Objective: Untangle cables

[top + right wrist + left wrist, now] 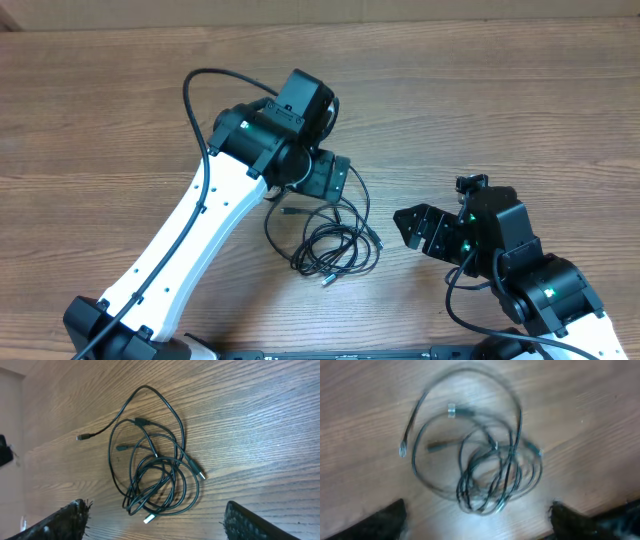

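Black cables (156, 476) tangled on wooden table (260, 410); left pincer (479, 522), right pincer (161, 524) spread.

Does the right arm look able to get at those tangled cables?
Probably yes: the right gripper sits open beside the cables, with only bare table between them.

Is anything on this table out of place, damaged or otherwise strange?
Only the cables: they lie in one tangled heap on the table, with their loops crossing over each other. I see no damage and nothing spilled.
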Robot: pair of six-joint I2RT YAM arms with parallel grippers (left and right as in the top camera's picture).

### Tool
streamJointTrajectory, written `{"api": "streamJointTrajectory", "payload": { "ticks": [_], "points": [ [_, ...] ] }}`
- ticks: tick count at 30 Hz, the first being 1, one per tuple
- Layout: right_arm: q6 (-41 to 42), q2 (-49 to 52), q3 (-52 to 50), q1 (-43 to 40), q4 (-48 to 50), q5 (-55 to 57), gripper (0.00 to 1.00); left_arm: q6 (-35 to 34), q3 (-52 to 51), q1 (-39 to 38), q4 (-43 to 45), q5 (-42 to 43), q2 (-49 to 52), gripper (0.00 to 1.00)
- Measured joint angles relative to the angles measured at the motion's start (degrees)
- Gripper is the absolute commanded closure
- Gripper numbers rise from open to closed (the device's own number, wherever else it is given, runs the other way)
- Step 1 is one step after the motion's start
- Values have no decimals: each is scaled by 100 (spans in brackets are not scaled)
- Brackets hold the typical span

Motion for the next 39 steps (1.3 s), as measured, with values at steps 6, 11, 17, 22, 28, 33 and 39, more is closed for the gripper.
{"api": "streamJointTrajectory", "payload": {
  "ticks": [6, 11, 17, 22, 28, 33, 39],
  "points": [
    [-2, 0, 2, 2, -4, 2, 12, 111, -304, -131, -470, 52, 0, 29],
    [4, 0, 0, 0, -142, -2, 8, 518, -1403, -643, 275, 83, 7, 28],
    [24, -44, 0, 0, -306, 0, 7, 776, -2815, -866, 1292, 125, 22, 39],
    [22, -146, 0, 0, -302, 0, 6, 811, -3464, -866, 2024, 302, 22, 41],
    [114, -144, 0, 0, -304, -2, 6, 813, -3912, -866, 3042, 634, 20, 49],
    [422, -144, 0, 0, -280, -15, 3, 837, -4321, -866, 3445, 763, 22, 96],
    [772, -144, 0, 0, -258, -35, 0, 850, -4411, -866, 3362, 890, 22, 96]
  ]
}}
